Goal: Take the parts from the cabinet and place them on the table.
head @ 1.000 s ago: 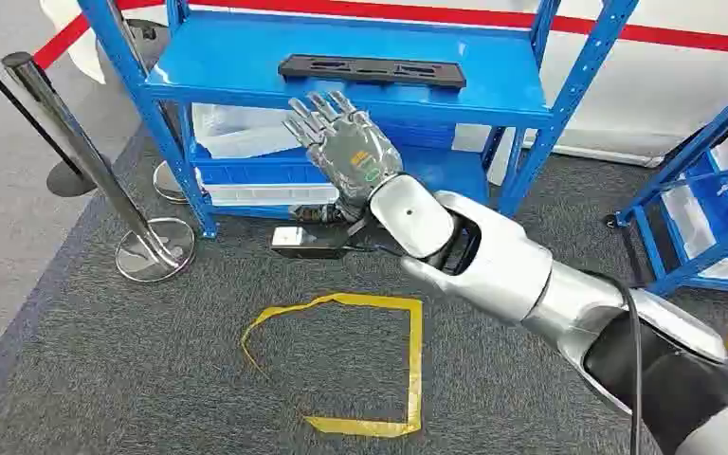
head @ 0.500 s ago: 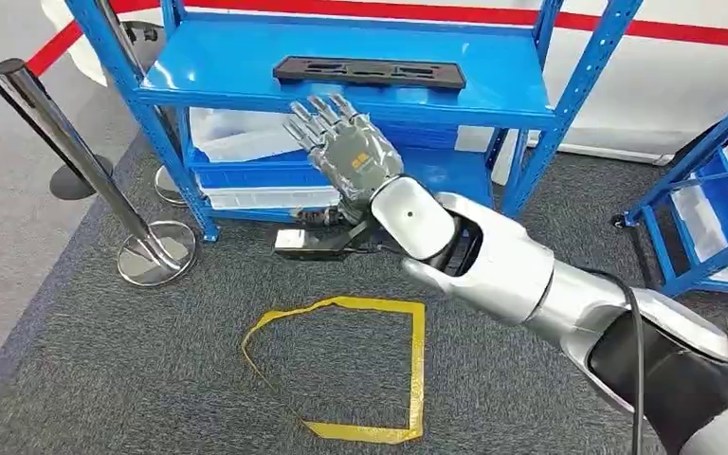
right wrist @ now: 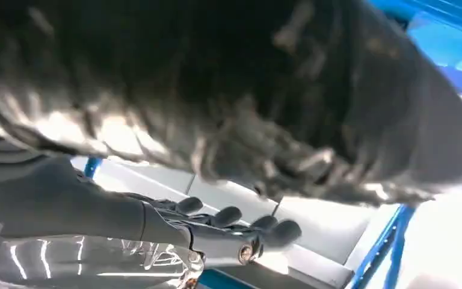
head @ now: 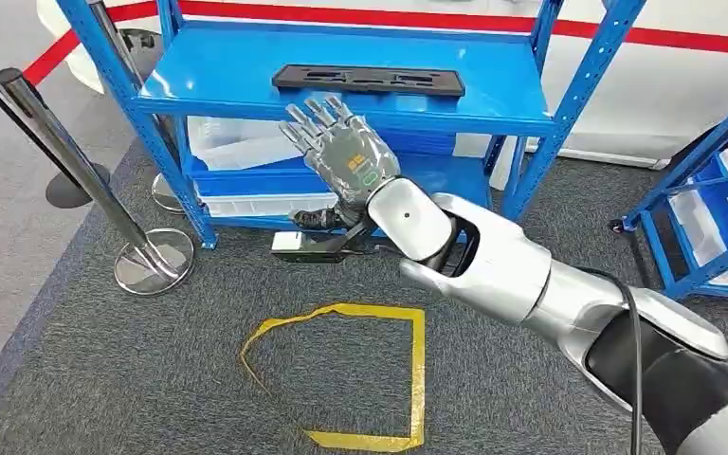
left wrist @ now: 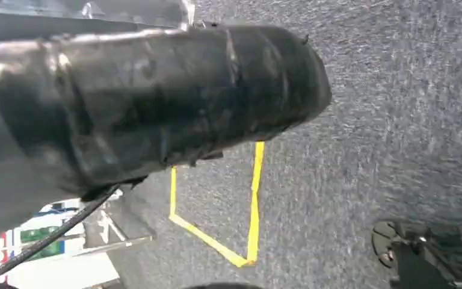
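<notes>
I stood in a test workshop: blue steel racking (head: 540,104), grey carpet (head: 104,379), yellow floor tape (head: 415,370), and a barrier post (head: 76,161).

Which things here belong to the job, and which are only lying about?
Job: black part on the blue cabinet; right hand, raised just below it.
Lying about: stanchion, yellow tape square, second blue rack.

Honestly not much to read here. The back of the right hand (head: 349,156) has a small orange mark and a green ring-shaped symbol under it, but both are way too tiny to make out as letters. Nothing legible on the blue cabinet (head: 341,90) or the black part (head: 369,80) either.
</notes>
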`<state>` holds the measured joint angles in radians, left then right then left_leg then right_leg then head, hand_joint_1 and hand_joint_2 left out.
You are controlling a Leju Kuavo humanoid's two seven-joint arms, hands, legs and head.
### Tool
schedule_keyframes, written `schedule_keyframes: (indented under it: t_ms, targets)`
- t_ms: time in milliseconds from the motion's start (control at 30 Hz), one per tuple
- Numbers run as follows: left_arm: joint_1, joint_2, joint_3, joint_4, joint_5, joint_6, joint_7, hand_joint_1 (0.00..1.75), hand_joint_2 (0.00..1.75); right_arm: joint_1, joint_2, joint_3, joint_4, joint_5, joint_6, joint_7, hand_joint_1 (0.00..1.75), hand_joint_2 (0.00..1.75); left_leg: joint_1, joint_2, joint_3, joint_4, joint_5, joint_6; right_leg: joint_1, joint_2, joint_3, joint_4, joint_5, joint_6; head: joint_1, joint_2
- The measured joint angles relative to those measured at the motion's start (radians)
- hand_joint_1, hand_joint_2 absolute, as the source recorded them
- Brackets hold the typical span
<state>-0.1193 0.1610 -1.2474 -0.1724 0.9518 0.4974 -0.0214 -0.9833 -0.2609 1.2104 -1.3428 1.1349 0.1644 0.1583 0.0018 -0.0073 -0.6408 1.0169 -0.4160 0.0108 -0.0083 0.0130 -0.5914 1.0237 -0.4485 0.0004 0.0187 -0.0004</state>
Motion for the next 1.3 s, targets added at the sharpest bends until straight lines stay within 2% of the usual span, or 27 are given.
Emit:
schedule_keyframes:
  t_ms: [33, 67, 100, 167, 200, 233, 267, 333, 367, 400, 500, 567, 600, 700, 733, 767, 800, 867, 900, 1000, 1033, 1067, 1100, 1200, 1233, 1267, 1300]
  targets:
    - [0.001, 0.000, 0.000, 0.000, 0.001, 0.000, 0.001, 0.00, 0.00, -0.001, 0.000, 0.000, 0.000, 0.000, 0.000, 0.000, 0.00, 0.00, 0.012, 0.001, 0.011, -0.013, 0.005, 0.008, 0.005, -0.001, 0.000, 0.003, -0.007, 0.007, 0.001, 0.000]
    - [0.002, 0.000, 0.000, 0.000, 0.000, 0.000, 0.001, 0.00, 0.00, -0.001, -0.001, 0.000, 0.000, 0.000, -0.001, 0.000, 0.00, 0.00, 0.010, 0.002, 0.019, -0.020, 0.005, 0.012, 0.002, -0.003, -0.008, 0.027, -0.022, 0.011, 0.002, 0.000]
    - [0.001, 0.000, 0.000, 0.000, 0.000, 0.000, 0.000, 0.00, 0.00, -0.004, -0.002, 0.000, 0.000, 0.000, 0.000, 0.000, 0.00, 0.00, 0.010, 0.003, 0.023, -0.021, 0.002, 0.022, 0.000, -0.003, -0.035, 0.084, -0.053, 0.014, 0.006, 0.000]
    - [0.000, 0.000, 0.000, 0.000, 0.000, -0.001, 0.001, 0.00, 0.00, 0.001, -0.002, 0.000, 0.001, 0.000, 0.000, 0.000, 0.00, 0.00, 0.010, 0.003, 0.027, -0.020, -0.003, 0.026, -0.002, -0.004, -0.118, 0.238, -0.113, 0.019, 0.006, 0.000]
    - [0.000, 0.000, 0.000, 0.000, 0.000, -0.001, 0.001, 0.00, 0.00, 0.005, -0.002, 0.002, 0.001, 0.000, 0.000, 0.000, 0.00, 0.00, 0.010, 0.003, 0.029, -0.020, -0.006, 0.027, -0.003, -0.004, -0.152, 0.291, -0.122, 0.021, 0.005, 0.000]
    - [0.001, 0.000, 0.000, 0.000, 0.001, -0.002, 0.001, 0.00, 0.00, 0.006, -0.003, 0.004, 0.002, 0.000, 0.000, 0.000, 0.00, 0.00, 0.010, 0.003, 0.031, -0.018, -0.010, 0.026, -0.004, -0.005, -0.165, 0.301, -0.108, 0.023, 0.006, 0.000]
    - [0.002, 0.000, 0.000, 0.000, 0.001, -0.003, 0.001, 0.00, 0.00, 0.007, -0.003, 0.005, 0.003, -0.002, 0.001, 0.000, 0.00, 0.00, 0.011, 0.001, 0.035, -0.015, -0.015, 0.025, -0.006, -0.006, -0.155, 0.265, -0.070, 0.025, 0.006, 0.000]
    - [0.002, -0.002, 0.000, 0.000, 0.002, -0.004, 0.003, 0.00, 0.00, 0.004, -0.004, 0.005, 0.006, -0.010, 0.007, 0.000, 0.00, 0.00, 0.013, -0.003, 0.045, -0.006, -0.028, 0.017, -0.009, -0.007, -0.085, 0.104, 0.029, 0.022, 0.006, 0.000]
    - [0.002, -0.002, 0.000, 0.000, 0.002, -0.004, 0.004, 0.00, 0.00, 0.003, -0.005, 0.005, 0.008, -0.021, 0.016, 0.000, 0.00, 0.00, 0.014, -0.003, 0.047, -0.001, -0.036, 0.011, -0.009, -0.007, -0.057, 0.033, 0.044, 0.019, 0.006, 0.000]
    - [0.000, -0.002, 0.000, 0.000, 0.003, -0.003, 0.006, 0.00, 0.00, -0.001, -0.005, 0.005, 0.010, -0.038, 0.029, 0.002, 0.00, 0.00, 0.007, -0.004, 0.041, 0.007, -0.040, 0.005, -0.003, -0.007, -0.043, 0.022, 0.034, 0.018, 0.005, 0.000]
    - [0.000, -0.002, 0.000, 0.000, 0.006, -0.002, 0.006, 0.00, 0.00, -0.002, -0.005, 0.005, 0.020, -0.089, 0.049, 0.011, 0.00, 0.00, 0.010, -0.004, 0.040, 0.001, -0.038, -0.008, 0.001, -0.002, -0.047, 0.019, 0.026, 0.004, 0.005, 0.000]
    - [0.003, -0.004, 0.000, 0.000, 0.013, -0.003, 0.007, 0.00, 0.00, -0.009, -0.008, 0.000, 0.029, -0.111, 0.056, 0.018, 0.00, 0.00, 0.013, 0.001, 0.036, 0.015, -0.053, -0.020, -0.008, -0.001, -0.032, 0.006, 0.028, -0.012, 0.004, 0.000]
    - [0.002, -0.005, 0.000, 0.000, 0.013, -0.004, 0.006, 0.00, 0.00, -0.015, -0.008, -0.001, 0.033, -0.120, 0.059, 0.019, 0.00, 0.00, 0.012, 0.002, 0.018, 0.058, -0.075, -0.024, -0.009, -0.002, -0.028, 0.004, 0.025, -0.017, -0.001, 0.000]
    - [0.001, -0.004, 0.000, 0.000, 0.013, -0.004, 0.006, 0.00, 0.00, -0.021, -0.008, -0.001, 0.049, -0.159, 0.081, 0.026, 0.00, 0.00, 0.014, 0.002, -0.110, 0.284, -0.153, -0.031, -0.005, -0.002, -0.019, 0.005, 0.017, -0.027, 0.000, 0.000]
    - [0.002, -0.004, 0.000, 0.000, 0.013, -0.004, 0.007, 0.00, 0.00, -0.021, -0.008, -0.001, 0.058, -0.167, 0.081, 0.031, 0.00, 0.00, 0.014, 0.002, -0.134, 0.312, -0.146, -0.031, -0.003, -0.002, -0.016, 0.006, 0.014, -0.027, 0.000, 0.000]
    - [0.003, -0.005, 0.000, 0.000, 0.014, -0.004, 0.009, 0.00, 0.00, -0.022, -0.008, -0.001, 0.065, -0.171, 0.081, 0.033, 0.00, 0.00, 0.014, 0.002, -0.133, 0.290, -0.116, -0.028, -0.002, -0.001, -0.012, 0.006, 0.011, -0.027, 0.000, 0.000]
    - [0.004, -0.005, 0.000, 0.000, 0.014, -0.004, 0.010, 0.00, 0.00, -0.025, -0.008, -0.001, 0.070, -0.175, 0.082, 0.035, 0.00, 0.00, 0.014, 0.002, -0.110, 0.231, -0.072, -0.024, -0.001, 0.000, -0.007, 0.006, 0.007, -0.027, 0.000, 0.000]
    - [0.004, -0.005, 0.000, 0.000, 0.014, -0.004, 0.010, 0.00, 0.00, -0.035, -0.007, -0.002, 0.079, -0.193, 0.088, 0.042, 0.00, 0.00, 0.010, 0.002, -0.027, 0.047, 0.026, -0.010, 0.000, 0.002, 0.007, 0.006, -0.003, -0.024, 0.000, 0.000]
    - [0.003, -0.003, 0.000, 0.000, 0.013, -0.004, 0.010, 0.00, 0.00, -0.043, -0.008, -0.002, 0.085, -0.204, 0.089, 0.051, 0.00, 0.00, 0.003, 0.002, -0.006, 0.019, 0.011, 0.000, 0.002, 0.002, 0.008, 0.005, -0.006, -0.019, 0.001, 0.000]
    - [0.000, -0.002, 0.000, 0.000, 0.013, -0.003, 0.010, 0.00, 0.00, -0.060, -0.008, -0.002, 0.104, -0.222, 0.091, 0.060, 0.00, 0.00, -0.003, 0.001, -0.002, 0.000, 0.003, 0.006, 0.001, 0.001, 0.005, 0.000, -0.008, -0.006, 0.001, 0.000]
    - [0.001, -0.002, 0.000, 0.000, 0.013, -0.002, 0.009, 0.00, 0.00, -0.064, -0.008, -0.002, 0.109, -0.225, 0.091, 0.061, 0.00, 0.00, -0.002, 0.001, 0.001, -0.007, 0.003, 0.010, 0.002, 0.001, 0.009, -0.003, -0.009, -0.001, 0.000, 0.000]
    - [0.003, -0.002, 0.000, 0.000, 0.013, -0.001, 0.009, 0.00, 0.00, -0.069, -0.009, -0.003, 0.114, -0.227, 0.091, 0.064, 0.00, 0.00, 0.013, 0.004, 0.015, -0.024, 0.008, 0.016, 0.003, 0.000, 0.005, 0.002, -0.019, 0.004, 0.002, 0.000]
    - [0.004, -0.002, 0.000, 0.000, 0.013, 0.000, 0.007, 0.00, 0.00, -0.075, -0.011, -0.004, 0.119, -0.230, 0.091, 0.070, 0.00, 0.00, 0.009, 0.004, 0.024, -0.032, 0.008, 0.018, 0.003, -0.002, -0.001, 0.027, -0.033, 0.009, 0.004, 0.000]
    - [0.001, -0.002, 0.000, 0.000, 0.021, 0.000, 0.004, 0.00, 0.00, -0.084, -0.011, -0.004, 0.134, -0.236, 0.091, 0.072, 0.00, 0.00, 0.009, 0.005, 0.035, -0.033, 0.001, 0.029, -0.001, -0.003, -0.120, 0.251, -0.119, 0.018, 0.007, 0.000]
    - [0.002, -0.002, 0.000, 0.000, 0.029, 0.000, 0.000, 0.00, 0.00, -0.083, -0.013, -0.003, 0.140, -0.236, 0.091, 0.072, 0.00, 0.00, 0.009, 0.004, 0.038, -0.031, -0.004, 0.029, -0.003, -0.004, -0.155, 0.298, -0.119, 0.020, 0.008, 0.000]
    - [0.003, -0.002, 0.000, 0.000, 0.036, 0.000, -0.006, 0.00, 0.00, -0.083, -0.015, -0.003, 0.144, -0.237, 0.091, 0.072, 0.00, 0.00, 0.010, 0.002, 0.042, -0.029, -0.008, 0.028, -0.005, -0.004, -0.165, 0.297, -0.099, 0.022, 0.008, 0.000]
    - [0.004, -0.002, 0.000, 0.000, 0.045, 0.000, -0.009, 0.00, 0.00, -0.083, -0.016, -0.003, 0.146, -0.237, 0.091, 0.072, 0.00, 0.00, 0.011, 0.000, 0.047, -0.026, -0.015, 0.025, -0.005, -0.005, -0.153, 0.253, -0.056, 0.022, 0.008, 0.000]
